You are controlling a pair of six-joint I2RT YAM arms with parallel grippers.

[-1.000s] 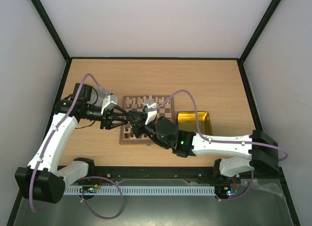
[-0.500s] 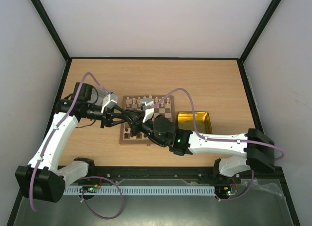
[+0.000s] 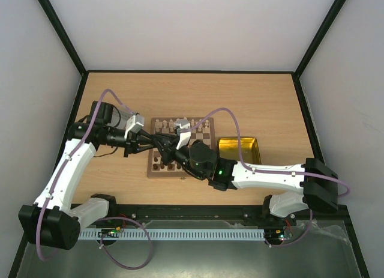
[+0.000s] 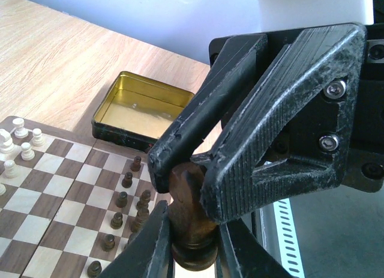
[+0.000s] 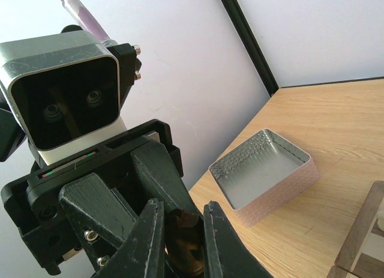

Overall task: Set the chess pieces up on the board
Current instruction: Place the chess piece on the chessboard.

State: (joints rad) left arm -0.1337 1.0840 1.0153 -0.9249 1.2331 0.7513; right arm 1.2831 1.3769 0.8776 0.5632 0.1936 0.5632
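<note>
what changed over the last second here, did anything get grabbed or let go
The left gripper closed its wide-open jaws onto the dark brown chess piece that the right gripper holds over the board; the right gripper edged slightly left with it. Nothing was let go. The board, the pieces set on it and the yellow tin did not move.

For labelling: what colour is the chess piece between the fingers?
Dark brown piece, clearest in left wrist view.
</note>
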